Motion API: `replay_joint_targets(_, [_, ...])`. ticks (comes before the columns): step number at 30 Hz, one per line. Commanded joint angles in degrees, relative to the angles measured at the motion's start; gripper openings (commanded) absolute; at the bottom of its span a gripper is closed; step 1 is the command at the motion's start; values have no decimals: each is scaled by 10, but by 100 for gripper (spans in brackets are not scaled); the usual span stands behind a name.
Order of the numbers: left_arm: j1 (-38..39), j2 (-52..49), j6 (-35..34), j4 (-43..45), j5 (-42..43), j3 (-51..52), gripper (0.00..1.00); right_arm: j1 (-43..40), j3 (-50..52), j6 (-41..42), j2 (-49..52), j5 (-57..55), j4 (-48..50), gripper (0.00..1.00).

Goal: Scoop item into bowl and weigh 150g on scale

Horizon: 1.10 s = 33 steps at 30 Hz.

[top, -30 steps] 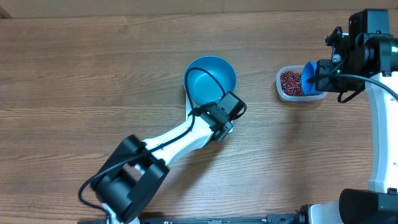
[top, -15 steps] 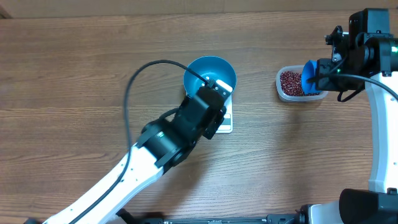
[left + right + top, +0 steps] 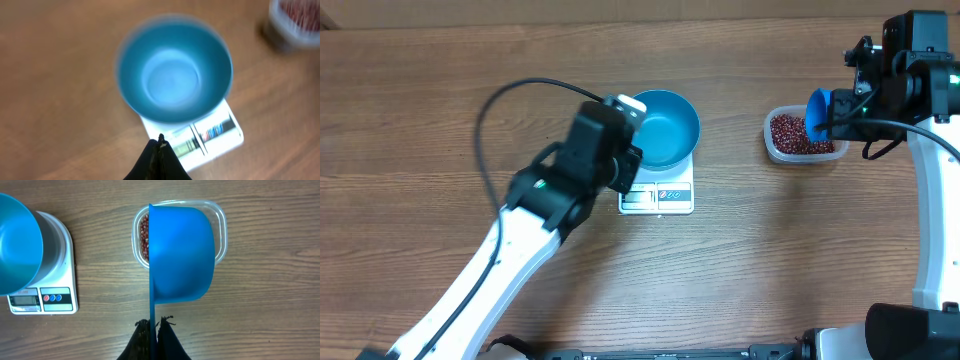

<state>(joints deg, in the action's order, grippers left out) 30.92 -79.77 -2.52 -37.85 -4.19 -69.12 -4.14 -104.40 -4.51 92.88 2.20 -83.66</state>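
Blue bowl [image 3: 667,128] sits on the white scale [image 3: 657,197] and overhangs its far edge. The scale's display strip with buttons shows along the near edge, reading too small to make out. Both stand on the wooden tabletop [image 3: 420,100]. The left claw [image 3: 160,144] has its fingers pressed together with nothing between them, and is poised above the display side of the scale, pointing toward the bowl. The left wrist view is blurred. From overhead the left arm [image 3: 540,200] crosses in from the lower left, with its wrist overlapping the bowl's left rim. The beans [image 3: 788,132], dark red-brown, lie as a loose heap in a clear plastic tub [image 3: 798,158] to the right of the scale and apart from it. The right claw [image 3: 155,327] is clamped on the thin handle of a small blue scoop [image 3: 182,255], which hangs tipped on its side over the right part of the tub. The right wrist view shows only the scoop's outer shell, covering most of the tub, with beans visible in a strip at the left. Cannot tell whether the scoop carries beans or touches the heap.
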Motion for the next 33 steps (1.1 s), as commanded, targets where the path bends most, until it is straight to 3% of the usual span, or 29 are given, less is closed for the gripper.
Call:
replay_joint_targets(1, [25, -76, 34, -38, 41, -6, 4, -1, 2, 0, -14, 5, 9, 4])
replay_joint_targets(9, [73, -173, 95, -42, 38, -6, 4, -1, 2, 0, -14, 5, 9, 4])
replay_joint_targets(24, [87, -196, 157, -65, -33, -4, 4, -1, 2, 0, -13, 5, 18, 4])
replay_joint_targets(30, [87, -196, 158, -77, -32, -4, 4, -1, 2, 0, -13, 5, 19, 4])
replay_joint_targets(33, [88, -194, 118, -97, -31, -12, 4, -1, 2, 0, -13, 5, 17, 4])
